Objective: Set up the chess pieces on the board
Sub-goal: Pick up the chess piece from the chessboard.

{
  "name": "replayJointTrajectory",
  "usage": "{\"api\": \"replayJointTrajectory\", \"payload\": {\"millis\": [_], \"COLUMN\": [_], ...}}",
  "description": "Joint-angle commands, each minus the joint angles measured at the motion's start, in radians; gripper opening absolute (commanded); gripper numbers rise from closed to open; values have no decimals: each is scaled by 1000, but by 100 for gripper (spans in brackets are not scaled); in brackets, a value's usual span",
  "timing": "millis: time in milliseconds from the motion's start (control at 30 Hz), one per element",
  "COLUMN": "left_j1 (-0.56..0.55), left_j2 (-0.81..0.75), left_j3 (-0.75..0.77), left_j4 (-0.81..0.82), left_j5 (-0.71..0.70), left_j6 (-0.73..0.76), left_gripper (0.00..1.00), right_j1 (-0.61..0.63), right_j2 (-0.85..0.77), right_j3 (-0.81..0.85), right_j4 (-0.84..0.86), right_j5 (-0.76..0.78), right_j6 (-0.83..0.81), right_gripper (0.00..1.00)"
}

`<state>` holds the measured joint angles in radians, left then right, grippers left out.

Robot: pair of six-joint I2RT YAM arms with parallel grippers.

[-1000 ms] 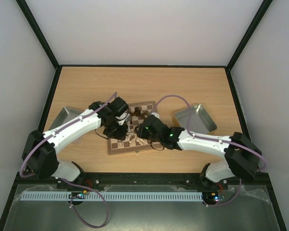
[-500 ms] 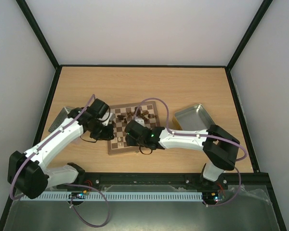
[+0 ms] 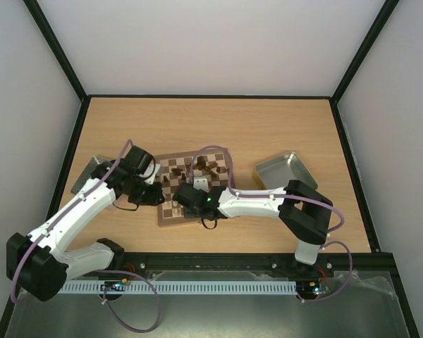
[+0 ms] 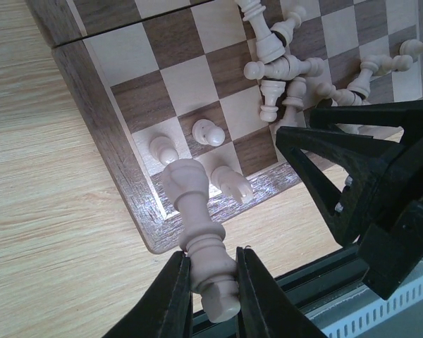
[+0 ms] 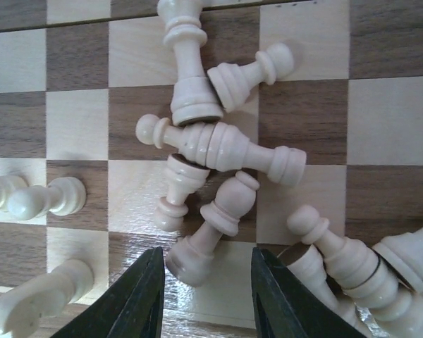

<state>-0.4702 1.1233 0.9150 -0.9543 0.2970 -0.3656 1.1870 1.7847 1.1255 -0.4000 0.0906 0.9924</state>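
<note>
Chessboard (image 3: 170, 210) sits mid-table, between two grey metal trays (image 3: 285, 174). Left gripper (image 4: 210, 255) is clamped on an upright cream chess piece (image 4: 196, 225), held over the board's near-left corner, where three cream pieces (image 4: 208, 132) stand. Right gripper (image 5: 206, 257) has its jaws apart, low over a heap of toppled cream pieces (image 5: 218, 148) on the near half. One fallen cream piece (image 5: 213, 222) lies between its fingers, not gripped. Dark brown pieces (image 3: 208, 167) are clustered on the far side.
</note>
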Motion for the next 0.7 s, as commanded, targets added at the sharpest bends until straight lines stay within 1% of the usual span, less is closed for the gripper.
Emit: {"api": "replayJointTrajectory", "payload": {"millis": [0, 333, 367, 467, 567, 633, 667], "left_j1": [8, 8, 8, 8, 9, 8, 8], "left_j2": [-17, -16, -16, -16, -10, -6, -4], "left_j3": [-8, -5, -4, 0, 6, 14, 19], "left_j4": [-3, -4, -5, -7, -4, -5, -6], "left_j5": [-10, -8, -6, 2, 13, 21, 24], "left_j6": [10, 10, 10, 10, 10, 10, 9], "left_gripper": [13, 13, 13, 13, 13, 13, 13], "right_j1": [12, 13, 13, 13, 13, 13, 13], "right_j2": [29, 75, 77, 72, 51, 34, 22], "right_j3": [41, 78, 77, 69, 56, 50, 44], "right_j4": [-84, -90, -93, -102, -100, -94, -85], "right_j5": [74, 85, 88, 102, 113, 118, 118], "right_j6": [7, -9, -8, -1, 7, 9, 11], "right_gripper": [33, 35, 34, 22, 12, 8, 8]}}
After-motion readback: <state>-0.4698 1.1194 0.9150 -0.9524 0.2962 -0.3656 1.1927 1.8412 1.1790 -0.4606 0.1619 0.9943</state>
